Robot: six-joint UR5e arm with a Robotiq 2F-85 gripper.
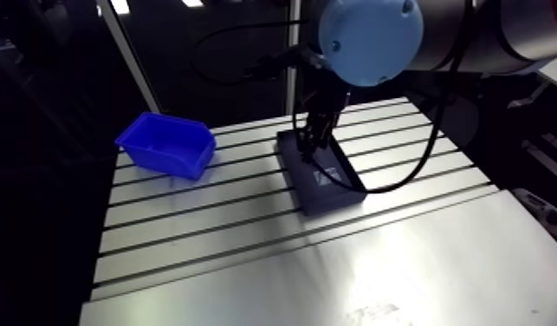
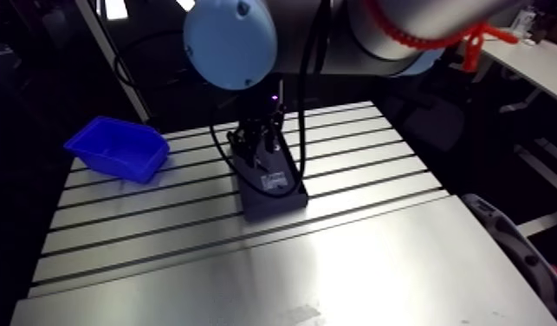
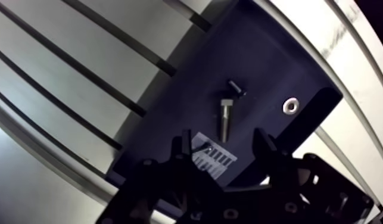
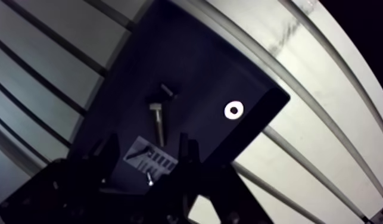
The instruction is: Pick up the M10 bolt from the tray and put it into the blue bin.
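Note:
A silver hex-head bolt (image 3: 226,119) lies flat in the black tray (image 3: 187,89), its shank pointing toward my gripper (image 3: 223,146). The gripper hangs low over the tray, open, with nothing between its fingers (image 3: 184,146); the bolt's shank end lies just ahead of the gap. A shorter dark screw (image 3: 236,89) lies just beyond the bolt's head. A bright washer (image 3: 290,106) rests near the tray's corner. In the arm view the blue bin (image 1: 167,146) stands open-topped on the table, well to the left of the tray (image 1: 320,186).
A white label (image 3: 214,157) is stuck to the tray floor under the gripper. The slotted aluminium table (image 1: 229,217) runs between tray and bin; a smooth plate (image 1: 377,277) covers its near part.

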